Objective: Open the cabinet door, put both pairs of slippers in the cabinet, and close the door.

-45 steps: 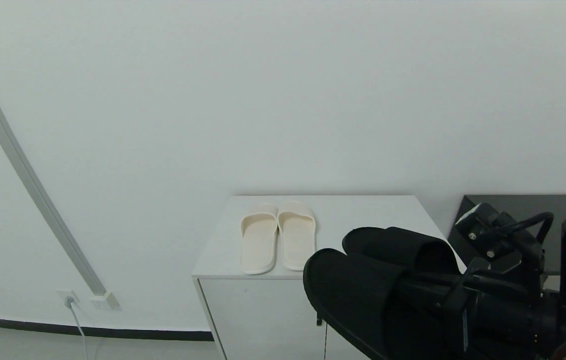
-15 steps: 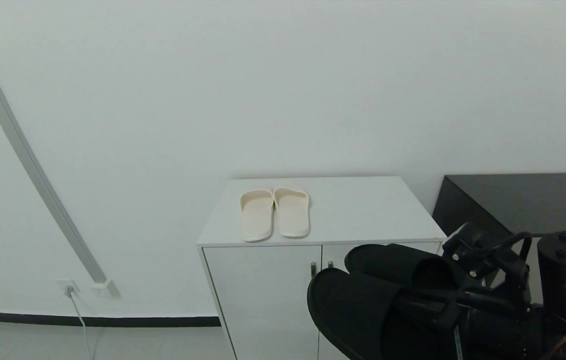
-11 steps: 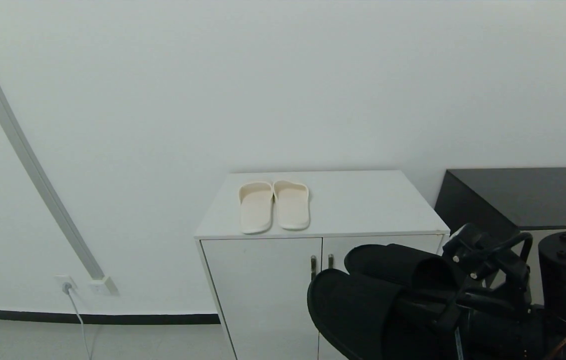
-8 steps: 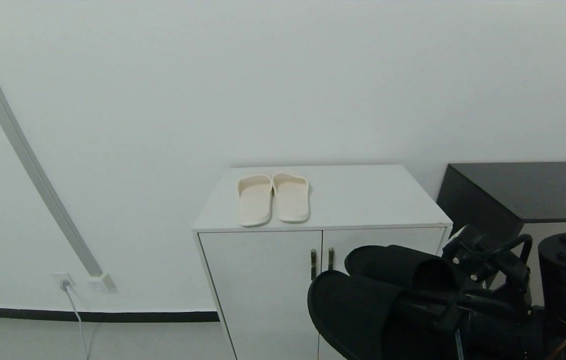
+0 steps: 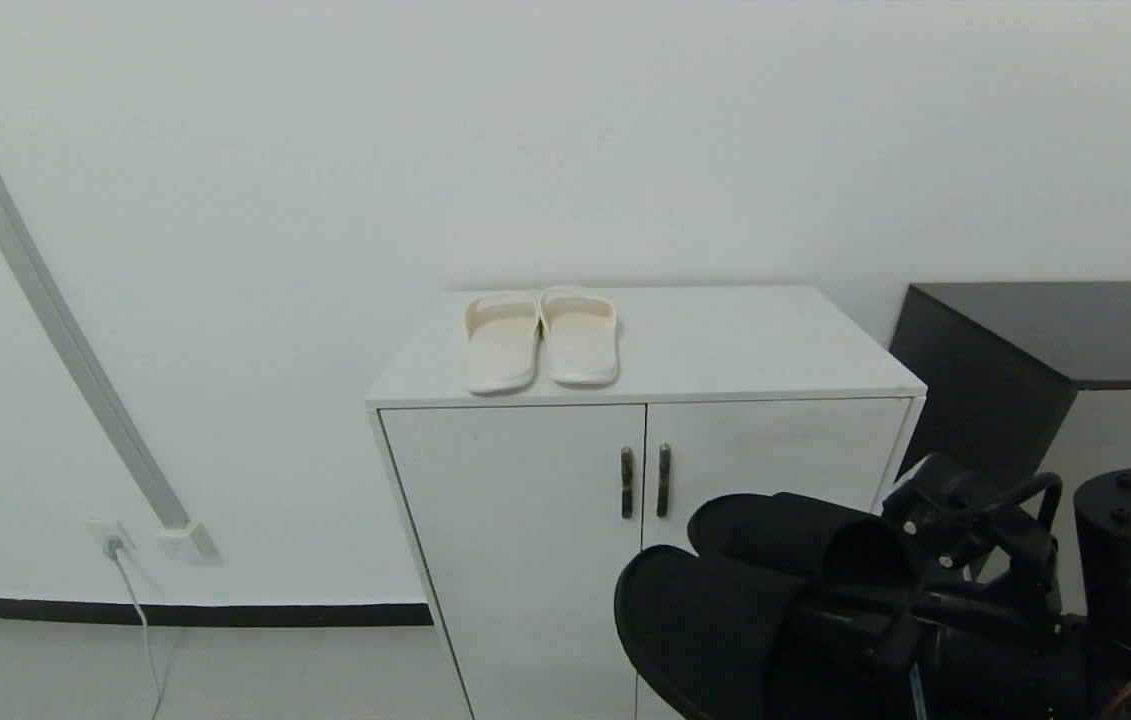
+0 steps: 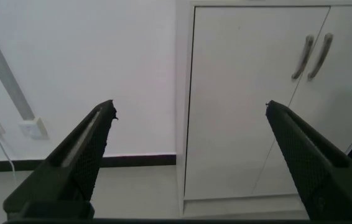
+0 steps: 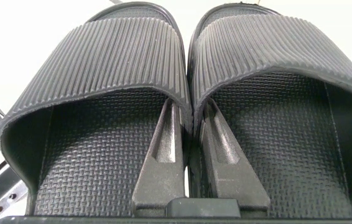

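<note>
Against the white wall (image 5: 565, 150), in the head view, stands the cabinet (image 5: 745, 340). Both doors are shut, and their two slim upright handles (image 5: 663, 480) sit side by side at the middle seam. The cream slippers (image 5: 540, 338) lie as a neat pair on its top, toward the left, sides touching. The black slippers (image 5: 755, 580) hang low at the right, in front of the right door (image 5: 775, 450) and apart from it, toes away from the wrist. A dark counter (image 5: 1055, 320) sits just beside the cabinet on the right.

From the left wrist view, the left hand (image 6: 189, 106) is spread wide and grasps nothing. Between its fingers (image 6: 83, 155) show the wall and the left door (image 6: 244, 99), with the handles up to the right, past the right finger's tip.

From the right wrist view, the right hand (image 7: 190, 134) is clenched on the black pair. One finger goes under each ribbed strap (image 7: 101, 56), and the two pinch the touching inner side walls together.

These look like light, soft moulded slippers, bendy rather than stiff. The patterned footbeds and ribbing should give fair friction. Held by thin walls alone, though, the pair may droop or twist if swung fast. The cream pair would likely take the same hold, at its touching inner edges under the straps. With the doors closed, the free left hand seems the one for a handle, gripped across its narrow bar.
</note>
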### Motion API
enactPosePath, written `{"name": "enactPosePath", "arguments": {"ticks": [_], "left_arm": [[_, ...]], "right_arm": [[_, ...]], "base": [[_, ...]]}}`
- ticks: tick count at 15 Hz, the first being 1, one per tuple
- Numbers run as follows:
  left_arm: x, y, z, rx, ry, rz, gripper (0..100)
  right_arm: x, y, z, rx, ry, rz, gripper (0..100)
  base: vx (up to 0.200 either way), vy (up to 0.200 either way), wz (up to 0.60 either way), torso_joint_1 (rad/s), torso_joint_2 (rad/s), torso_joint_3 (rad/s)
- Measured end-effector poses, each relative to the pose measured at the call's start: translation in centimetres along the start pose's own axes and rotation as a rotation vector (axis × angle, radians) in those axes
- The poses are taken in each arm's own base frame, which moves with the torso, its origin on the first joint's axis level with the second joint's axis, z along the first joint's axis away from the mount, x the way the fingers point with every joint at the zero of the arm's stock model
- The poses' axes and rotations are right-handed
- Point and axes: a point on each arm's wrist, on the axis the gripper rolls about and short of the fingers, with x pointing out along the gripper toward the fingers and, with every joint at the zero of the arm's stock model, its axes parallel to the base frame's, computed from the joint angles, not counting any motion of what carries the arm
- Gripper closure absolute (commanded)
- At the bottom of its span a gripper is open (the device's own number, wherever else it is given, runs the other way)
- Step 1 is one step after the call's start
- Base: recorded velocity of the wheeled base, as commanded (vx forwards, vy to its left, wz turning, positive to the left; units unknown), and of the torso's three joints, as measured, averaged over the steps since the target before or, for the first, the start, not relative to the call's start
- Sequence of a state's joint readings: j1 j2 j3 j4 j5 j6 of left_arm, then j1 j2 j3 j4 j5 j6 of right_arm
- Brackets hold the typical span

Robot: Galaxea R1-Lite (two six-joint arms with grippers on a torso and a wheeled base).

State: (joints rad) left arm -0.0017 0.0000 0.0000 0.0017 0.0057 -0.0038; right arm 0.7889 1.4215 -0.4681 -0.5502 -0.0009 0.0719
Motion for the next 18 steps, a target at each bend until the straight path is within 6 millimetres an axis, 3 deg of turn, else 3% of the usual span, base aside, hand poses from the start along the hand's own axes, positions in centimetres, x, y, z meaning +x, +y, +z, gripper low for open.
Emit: {"name": "enactPosePath", "arguments": {"ticks": [10, 18], "left_arm": [[0.0, 0.0, 0.0, 0.001, 0.0, 0.0, 0], [0.0, 0.0, -0.01, 0.002, 0.001, 0.001, 0]], "right_arm": [[-0.04, -0.01, -0.38, -0.001, 0.013, 0.001, 100], [-0.06, 0.16, -0.65, -0.023, 0.023, 0.007, 100]], "base": [[0.0, 0.0, 0.0, -0.161, 0.49, 0.328], [0.0, 0.0, 0.0, -0.068, 0.43, 0.35]]}}
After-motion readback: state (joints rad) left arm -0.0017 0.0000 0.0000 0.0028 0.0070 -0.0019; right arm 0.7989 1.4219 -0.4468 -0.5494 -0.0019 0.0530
